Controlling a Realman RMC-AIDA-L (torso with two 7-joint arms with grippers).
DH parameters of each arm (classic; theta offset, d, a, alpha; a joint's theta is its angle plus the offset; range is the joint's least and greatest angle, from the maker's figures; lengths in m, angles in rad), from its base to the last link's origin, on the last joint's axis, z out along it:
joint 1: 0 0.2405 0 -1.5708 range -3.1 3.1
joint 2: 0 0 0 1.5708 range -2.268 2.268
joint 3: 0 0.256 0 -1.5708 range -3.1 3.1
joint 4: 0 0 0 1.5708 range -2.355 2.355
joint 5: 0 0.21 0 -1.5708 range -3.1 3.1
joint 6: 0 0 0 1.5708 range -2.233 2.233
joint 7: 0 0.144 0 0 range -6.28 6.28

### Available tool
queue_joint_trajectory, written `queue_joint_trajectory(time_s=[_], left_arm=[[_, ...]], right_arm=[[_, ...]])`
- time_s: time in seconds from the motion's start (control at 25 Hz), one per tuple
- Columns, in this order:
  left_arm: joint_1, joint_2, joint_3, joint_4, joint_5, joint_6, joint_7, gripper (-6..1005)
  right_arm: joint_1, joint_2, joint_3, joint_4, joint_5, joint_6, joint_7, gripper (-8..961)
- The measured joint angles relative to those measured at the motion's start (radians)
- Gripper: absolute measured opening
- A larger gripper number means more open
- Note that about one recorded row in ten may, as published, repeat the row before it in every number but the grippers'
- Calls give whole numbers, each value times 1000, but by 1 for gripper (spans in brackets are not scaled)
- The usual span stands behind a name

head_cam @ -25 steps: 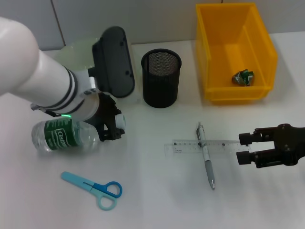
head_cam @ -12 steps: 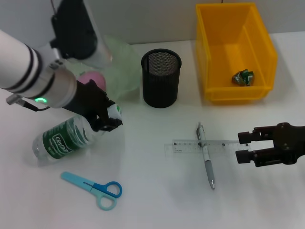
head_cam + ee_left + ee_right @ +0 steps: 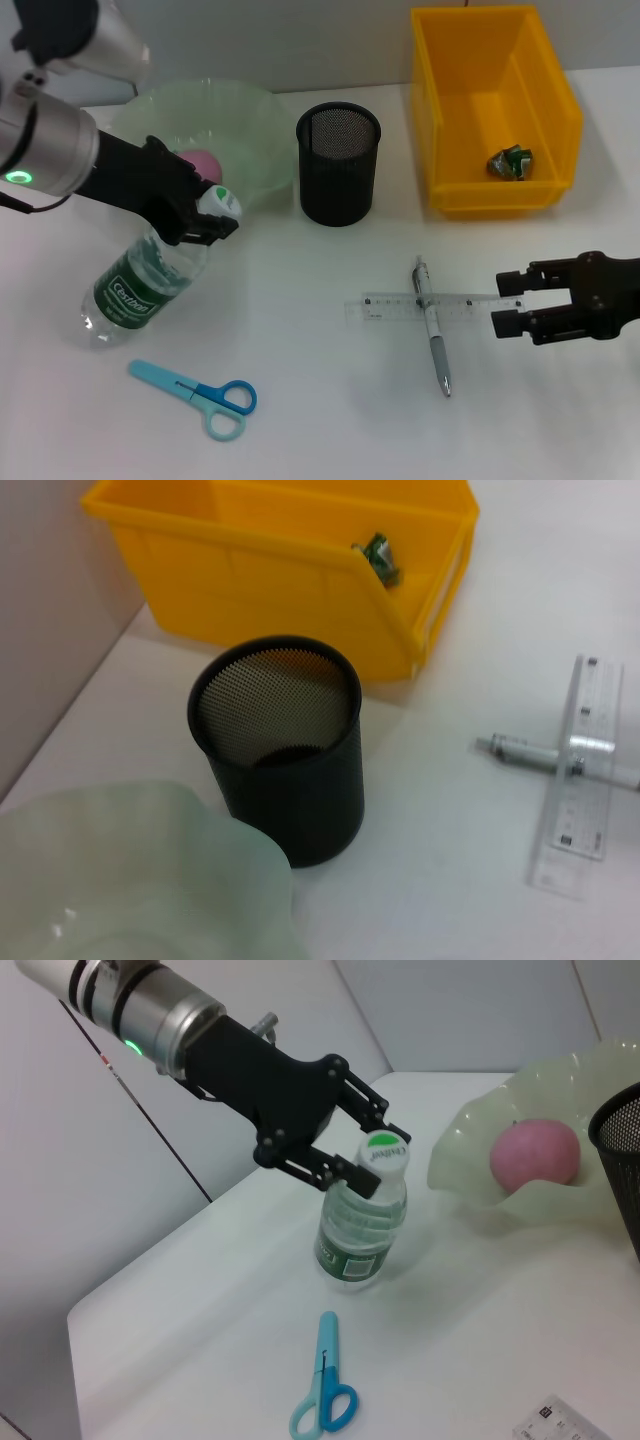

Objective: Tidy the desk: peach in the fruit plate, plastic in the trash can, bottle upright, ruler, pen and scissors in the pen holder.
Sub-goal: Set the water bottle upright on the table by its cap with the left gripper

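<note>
On the white desk [image 3: 320,430], L side, the left gripper [image 3: 205,212] is clamped on the neck of a clear water bottle [image 3: 140,285], just under its white cap w/ green top. Bottle is tilted, base on the desk, cap end raised toward the fruit plate [image 3: 250,130]. Green label reads "Cestbon" in head view; cap lettering in the R wrist view looks like the same brand but is too small to be sure.

Peach [image 3: 203,162] (pink) already sits in the pale green wavy-edged plate, just behind the L gripper's fingers [image 3: 335,1165].

Black mesh pen holder [image 3: 339,165] stands upright beside the plate, btwn plate and yellow bin [image 3: 495,105]. L wrist view looks down into the holder; no tools seen in it. Crumpled green plastic wrapper [image 3: 510,161] lies inside the bin, near its front wall.

Clear ruler [image 3: 430,308] lies flat in front of the holder, printed scale marks visible, digits unreadable. Silver pen [image 3: 432,327] lies across the ruler, touching it, tip pointing toward the robot. Right gripper [image 3: 510,302] hovers low at the ruler's R end, its two black fingers parted, holding nothing.

Light-blue scissors [image 3: 195,390] w/ darker blue handle ring lie shut on the desk, near the bottle's base, not touching it.
</note>
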Motion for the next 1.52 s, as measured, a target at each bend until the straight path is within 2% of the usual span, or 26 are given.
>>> queue_joint_trajectory(time_s=[0.2,0.28,0.52,0.68,0.96,1.0,1.2,1.24,1.52], left_arm=[[-2,3,-87,-9,-20,50,38,438],[-1,4,-156,-14,-31,78,69,438],[6,8,-244,-21,-42,126,103,439],[21,23,-302,-22,-46,157,113,439],[35,38,-357,-22,-65,181,131,439],[42,47,-364,-22,-80,184,132,439],[53,57,-372,-21,-100,187,132,439],[61,66,-374,-21,-109,188,132,439],[67,71,-397,-21,-108,181,141,439]], right_arm=[[3,1,0,0,0,0,2,769],[5,1,0,0,0,0,4,769],[7,1,0,2,0,0,5,769],[12,2,0,14,0,0,6,769],[13,1,3,21,0,1,6,768],[13,1,3,21,0,2,6,768],[12,-1,3,21,0,2,6,768],[12,-1,3,21,1,2,6,768],[17,-1,6,21,3,2,7,768]])
